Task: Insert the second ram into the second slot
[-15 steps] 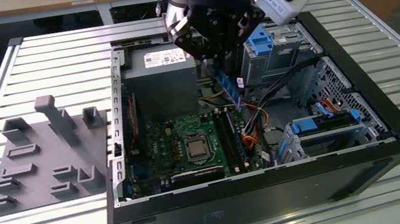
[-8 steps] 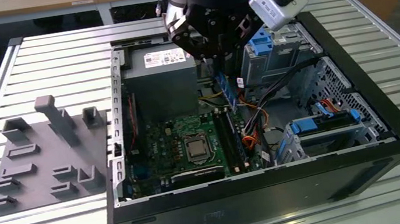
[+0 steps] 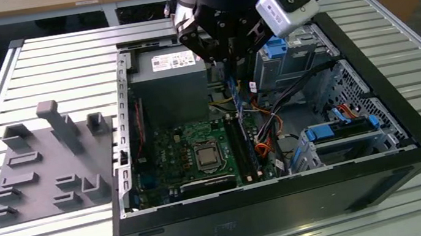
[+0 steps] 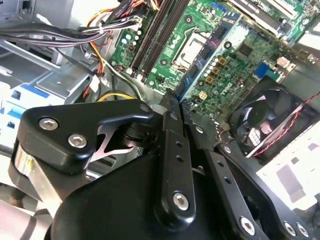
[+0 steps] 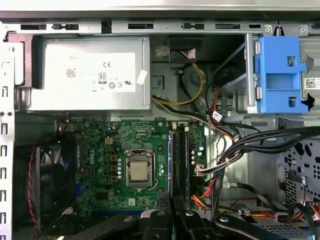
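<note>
**Second ram held over the slots**

Exterior view's left: grey fixture plate (image 3: 40, 170) on the slatted worktop (image 3: 46, 60). Centre — open computer case (image 3: 288, 203), its motherboard (image 3: 186, 152) exposed. The jaws are pressed together on the second ram (image 3: 233, 87), which hangs upright and edge-on above the memory slots (image 3: 246, 144), apart from them. Further right — a blue drive bracket (image 3: 342, 129).

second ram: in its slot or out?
Out. In the exterior view the second ram hangs upright, pinched in the gripper, above the motherboard's memory slots.
</note>
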You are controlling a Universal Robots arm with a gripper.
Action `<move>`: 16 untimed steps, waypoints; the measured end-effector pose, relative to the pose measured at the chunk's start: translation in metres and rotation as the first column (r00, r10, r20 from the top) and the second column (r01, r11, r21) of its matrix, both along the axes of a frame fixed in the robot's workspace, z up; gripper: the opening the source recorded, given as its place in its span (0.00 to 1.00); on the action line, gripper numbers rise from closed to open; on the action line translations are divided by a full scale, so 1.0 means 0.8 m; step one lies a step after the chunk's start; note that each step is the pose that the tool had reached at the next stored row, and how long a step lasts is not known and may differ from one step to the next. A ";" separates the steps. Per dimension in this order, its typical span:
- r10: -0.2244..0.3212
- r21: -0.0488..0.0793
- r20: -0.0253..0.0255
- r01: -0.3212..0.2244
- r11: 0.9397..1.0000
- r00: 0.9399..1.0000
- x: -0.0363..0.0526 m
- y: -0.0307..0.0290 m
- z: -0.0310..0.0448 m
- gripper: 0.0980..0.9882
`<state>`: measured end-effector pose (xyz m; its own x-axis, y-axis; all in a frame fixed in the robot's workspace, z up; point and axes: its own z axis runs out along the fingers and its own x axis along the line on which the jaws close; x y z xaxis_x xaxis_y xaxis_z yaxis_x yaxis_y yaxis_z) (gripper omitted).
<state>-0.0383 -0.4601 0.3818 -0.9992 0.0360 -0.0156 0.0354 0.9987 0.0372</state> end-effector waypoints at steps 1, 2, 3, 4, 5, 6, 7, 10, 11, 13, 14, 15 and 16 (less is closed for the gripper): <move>-0.003 0.000 0.000 0.003 1.000 1.000 0.000 0.0000 -0.0007 0.04; -0.005 0.000 0.000 0.005 1.000 1.000 0.001 0.0000 -0.0014 0.04; -0.006 0.000 0.000 0.006 1.000 1.000 0.001 0.0000 -0.0022 0.04; -0.006 0.000 0.000 0.006 1.000 1.000 0.001 0.0000 -0.0032 0.04; -0.006 0.000 0.000 0.006 1.000 1.000 0.001 0.0000 -0.0042 0.04; -0.006 0.000 0.000 0.006 1.000 1.000 0.001 0.0000 -0.0053 0.04; -0.006 0.000 0.000 0.006 1.000 1.000 0.001 0.0000 -0.0064 0.04; -0.006 0.000 0.000 0.006 1.000 1.000 0.002 0.0000 -0.0095 0.04; -0.006 0.000 0.000 0.006 1.000 1.000 0.002 0.0000 -0.0106 0.04; -0.006 0.000 0.000 0.006 1.000 1.000 0.002 0.0000 -0.0126 0.04; -0.006 0.000 0.000 0.006 1.000 1.000 0.002 0.0000 -0.0137 0.04; -0.006 0.000 0.000 0.006 1.000 1.000 0.002 0.0000 -0.0147 0.04; -0.005 0.000 0.000 0.005 1.000 1.000 0.002 0.0000 -0.0156 0.04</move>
